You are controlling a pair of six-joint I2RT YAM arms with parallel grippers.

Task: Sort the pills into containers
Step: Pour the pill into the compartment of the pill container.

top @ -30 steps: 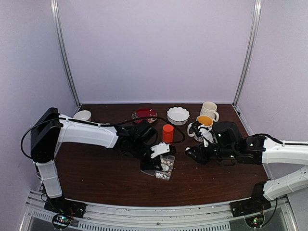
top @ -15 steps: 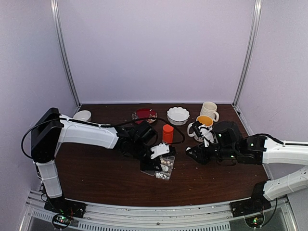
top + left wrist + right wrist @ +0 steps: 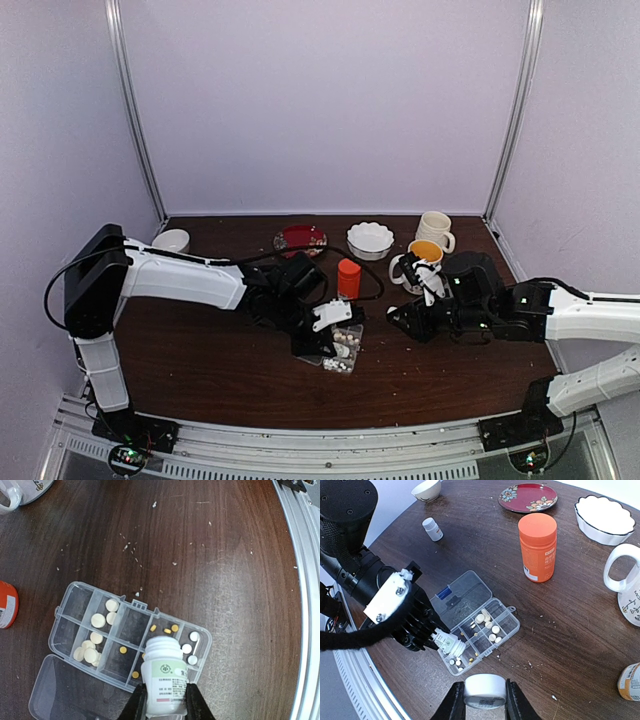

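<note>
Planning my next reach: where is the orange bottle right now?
In the top view the orange bottle stands upright mid-table, just behind the pill organizer, in front of the white scalloped bowl.

A dark brown wooden table (image 3: 200, 370) fills the floor of a small booth, its grain worn and finely scratched, with a soft sheen where even, diffuse light falls on it. Plain pale lilac panels close it in: a back wall (image 3: 320, 100) at the far side and side walls (image 3: 50, 150) to left and right, joined at the far corners by slim, leaning metal posts (image 3: 135, 120). A ribbed aluminium rail (image 3: 330, 442) runs along the table's near edge.
</note>
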